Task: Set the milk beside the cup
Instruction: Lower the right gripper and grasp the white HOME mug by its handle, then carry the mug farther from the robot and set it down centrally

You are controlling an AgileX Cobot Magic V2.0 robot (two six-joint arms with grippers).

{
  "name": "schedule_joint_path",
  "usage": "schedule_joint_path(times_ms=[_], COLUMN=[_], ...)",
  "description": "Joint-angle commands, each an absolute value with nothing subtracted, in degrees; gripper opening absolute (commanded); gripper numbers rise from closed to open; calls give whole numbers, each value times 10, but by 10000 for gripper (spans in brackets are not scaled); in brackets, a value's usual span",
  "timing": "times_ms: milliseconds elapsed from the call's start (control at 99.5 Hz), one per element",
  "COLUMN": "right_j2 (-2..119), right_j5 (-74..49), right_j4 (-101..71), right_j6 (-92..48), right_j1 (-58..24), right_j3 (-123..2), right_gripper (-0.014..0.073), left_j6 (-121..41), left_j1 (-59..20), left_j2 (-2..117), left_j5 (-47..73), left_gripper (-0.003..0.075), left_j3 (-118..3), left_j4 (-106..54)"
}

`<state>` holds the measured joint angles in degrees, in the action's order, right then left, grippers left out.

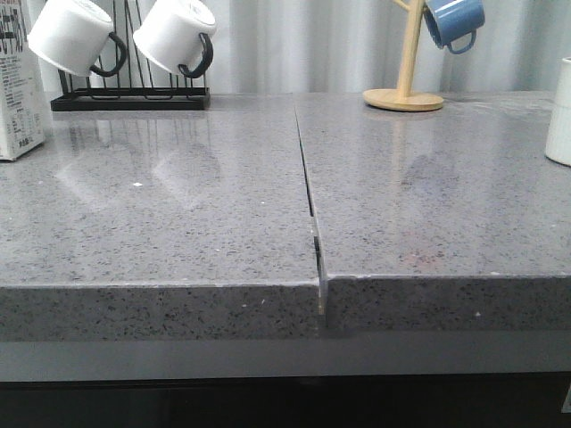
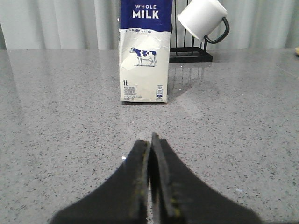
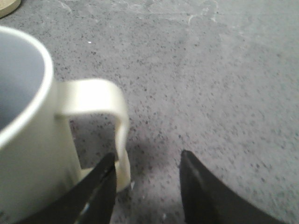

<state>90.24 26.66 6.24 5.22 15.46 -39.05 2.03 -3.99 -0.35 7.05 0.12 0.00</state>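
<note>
The milk [image 1: 18,85] is a white carton that stands upright at the far left edge of the front view. In the left wrist view the milk [image 2: 144,51] shows its dark blue "WHOLE MILK" top and cow picture. My left gripper [image 2: 152,140] is shut and empty, low over the counter, a way short of the carton. The cup [image 1: 560,111] stands at the far right edge, cut off by the frame. In the right wrist view the off-white cup [image 3: 28,140] is close by. My right gripper [image 3: 147,158] is open, one finger beside the white handle [image 3: 100,98]. Neither gripper shows in the front view.
A black rack [image 1: 134,98] at the back left holds two white mugs [image 1: 71,36] with black handles. A wooden mug tree [image 1: 406,89] at the back right carries a blue mug [image 1: 455,22]. A seam [image 1: 308,178] splits the grey counter down the middle.
</note>
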Motion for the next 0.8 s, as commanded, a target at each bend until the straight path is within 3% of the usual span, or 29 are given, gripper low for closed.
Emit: schedule_joint_path(times_ms=[0,141,312,432,794], right_j2=[897,911,913,913,898], right_j5=[315,319,321,325,339], right_j4=[73,73,73,73,73], right_j6=[50,52,61,61,61], right_j1=[155,155,155,155,139], right_j3=[-420,-438,-441,-441,-441], right_gripper=[339,305,79,-22,-50], left_j6=[23,23,23,23,23], left_j1=[-39,-39,-39,-39,-39], left_j2=[-21,-21,-21,-21,-21], left_j5=[23,23,23,23,23], left_gripper=[-21,-21,-21,-20,-21], left_j3=[24,24,24,24,24], left_j4=[-7,-7,-7,-7,-7])
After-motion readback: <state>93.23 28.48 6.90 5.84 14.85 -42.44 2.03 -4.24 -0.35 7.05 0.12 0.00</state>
